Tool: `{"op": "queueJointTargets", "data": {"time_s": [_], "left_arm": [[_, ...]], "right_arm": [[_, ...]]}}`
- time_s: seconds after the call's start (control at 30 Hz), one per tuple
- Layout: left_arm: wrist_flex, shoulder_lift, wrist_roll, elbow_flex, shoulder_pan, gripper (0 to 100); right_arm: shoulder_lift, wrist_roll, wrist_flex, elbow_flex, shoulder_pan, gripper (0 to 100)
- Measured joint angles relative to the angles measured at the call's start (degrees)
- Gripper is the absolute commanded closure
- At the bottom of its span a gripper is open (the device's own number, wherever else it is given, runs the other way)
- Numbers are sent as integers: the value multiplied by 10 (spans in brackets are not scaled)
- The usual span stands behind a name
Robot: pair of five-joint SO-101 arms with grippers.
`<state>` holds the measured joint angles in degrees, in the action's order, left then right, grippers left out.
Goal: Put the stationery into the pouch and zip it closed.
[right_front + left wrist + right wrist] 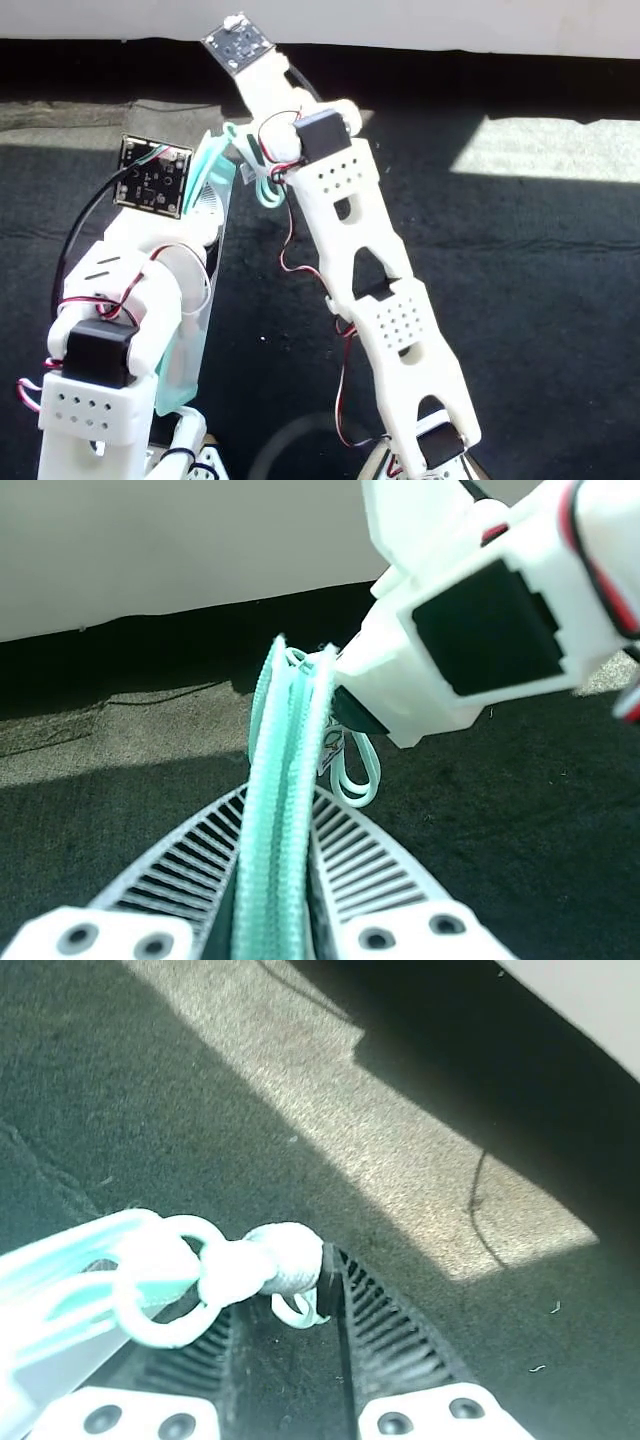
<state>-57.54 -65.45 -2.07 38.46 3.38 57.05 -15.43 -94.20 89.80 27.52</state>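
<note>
From above, the mint pouch (188,345) hangs on edge off the dark desk (520,300), strung between the two arms. The left gripper (205,195) is at its upper middle and the right gripper (258,155) at its far top corner. The left arm's body covers much of the pouch's side in this view. The left wrist view adds that the left jaws are clamped on the pouch's green zip band (285,780), which runs straight out between them to the right gripper at its far end. A thin mint strap loop (372,775) dangles just beside that end. The right wrist view shows the right gripper (285,1290) with its jaws closed on a white knotted zip pull (270,1268), joined to a pale ring (155,1340) at the pouch's corner. Red and black wires (290,250) trail along the right arm, and a sunlit patch (550,150) lies on the desk well beyond.
</note>
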Motion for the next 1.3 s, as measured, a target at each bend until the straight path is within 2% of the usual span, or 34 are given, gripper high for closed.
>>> {"op": "queueJointTargets", "data": {"time_s": [0.1,0.27,0.6,0.77,0.87,0.97,1.3], "left_arm": [[45,-3,9,17,0,991],[171,-3,13,62,0,991],[352,-29,14,169,0,987],[396,-37,14,238,0,929],[393,-42,12,287,0,914],[342,-84,15,302,-4,881],[65,-309,18,306,-4,846]], "right_arm": [[4,0,-27,54,-1,993],[-41,3,-40,60,-3,993],[-144,2,-34,59,-8,993],[-164,2,-35,58,-8,993],[-164,2,-51,58,2,993],[-164,2,-62,57,19,993],[-164,2,-63,57,69,993]]}}
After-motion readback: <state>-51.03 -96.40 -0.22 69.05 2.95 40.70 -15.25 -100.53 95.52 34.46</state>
